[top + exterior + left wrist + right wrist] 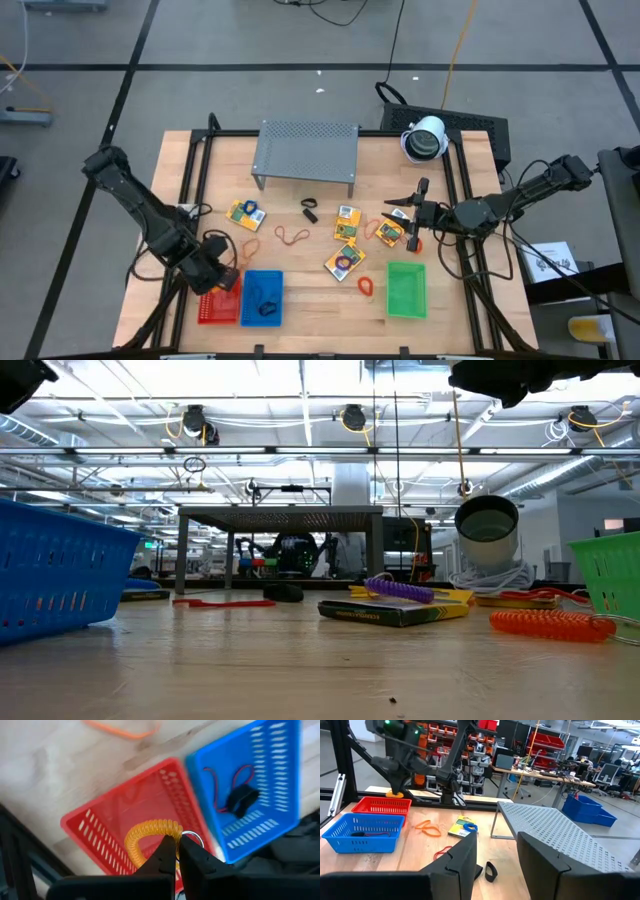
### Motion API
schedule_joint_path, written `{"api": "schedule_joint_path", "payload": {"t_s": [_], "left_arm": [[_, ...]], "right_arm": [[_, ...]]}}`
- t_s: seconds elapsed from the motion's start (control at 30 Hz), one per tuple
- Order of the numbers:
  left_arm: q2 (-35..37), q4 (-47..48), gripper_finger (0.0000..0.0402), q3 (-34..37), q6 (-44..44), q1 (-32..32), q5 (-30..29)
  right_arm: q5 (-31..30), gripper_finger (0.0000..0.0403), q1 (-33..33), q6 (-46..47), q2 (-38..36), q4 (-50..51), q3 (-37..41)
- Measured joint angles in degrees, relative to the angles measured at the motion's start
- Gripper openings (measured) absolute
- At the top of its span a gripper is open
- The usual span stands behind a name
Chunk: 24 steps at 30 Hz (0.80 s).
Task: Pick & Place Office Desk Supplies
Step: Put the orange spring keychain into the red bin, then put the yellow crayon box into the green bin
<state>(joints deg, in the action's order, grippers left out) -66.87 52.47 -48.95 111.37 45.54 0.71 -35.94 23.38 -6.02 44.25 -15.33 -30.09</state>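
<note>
Above the red basket [125, 830], the left gripper [177, 851] pinched a yellow coil cord [150, 832], light and springy, best taken by its loops. The right gripper [495, 851] hung unclenched, empty, near the packets [345, 262].

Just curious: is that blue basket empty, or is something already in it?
Not empty. The blue basket holds a small black clip and a thin red loop.

Red mesh basket [125, 825]; blue mesh basket [250, 785]; green mesh basket [406, 290]; grey perforated shelf [306, 150]; yellow-orange coiled cord [147, 837]; orange rubber band [122, 730]; light wood-grain table [300, 300]; black clip [310, 210].
</note>
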Motion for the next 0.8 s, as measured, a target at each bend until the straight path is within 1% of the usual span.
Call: {"api": "schedule_joint_path", "payload": {"t_s": [0.23, 0.33, 0.4, 0.5, 0.73, 0.8], "left_arm": [[-4.68, -0.24, 0.0016, 0.0, 3.72, 1.09, 3.93], [-6.39, -0.31, 0.0017, 0.0, 4.33, 1.45, 4.18], [-7.14, -0.43, 0.0025, 0.0, 4.33, 1.51, 3.96], [-7.87, -0.46, 0.0052, 0.0, 4.31, 1.51, 3.96], [-7.83, -2.17, 0.015, 0.0, 4.31, 1.36, 4.48], [-7.68, -3.59, 0.0171, 0.0, 4.89, 1.33, 4.6]], "right_arm": [[0.0, 0.013, -0.01, 0.0, 0.0, 0.0, 0.0], [0.02, 0.013, -0.02, 0.0, 0.0, 0.02, 0.0], [0.02, 0.013, -0.02, 0.0, 0.0, 0.02, 0.0], [0.04, 0.013, -0.01, 0.0, 0.0, 0.04, 0.0], [0.17, 0.013, -0.02, 0.0, 0.0, 0.68, 0.0], [0.17, 0.013, -0.01, 0.0, 0.0, 0.66, 0.0]]}}
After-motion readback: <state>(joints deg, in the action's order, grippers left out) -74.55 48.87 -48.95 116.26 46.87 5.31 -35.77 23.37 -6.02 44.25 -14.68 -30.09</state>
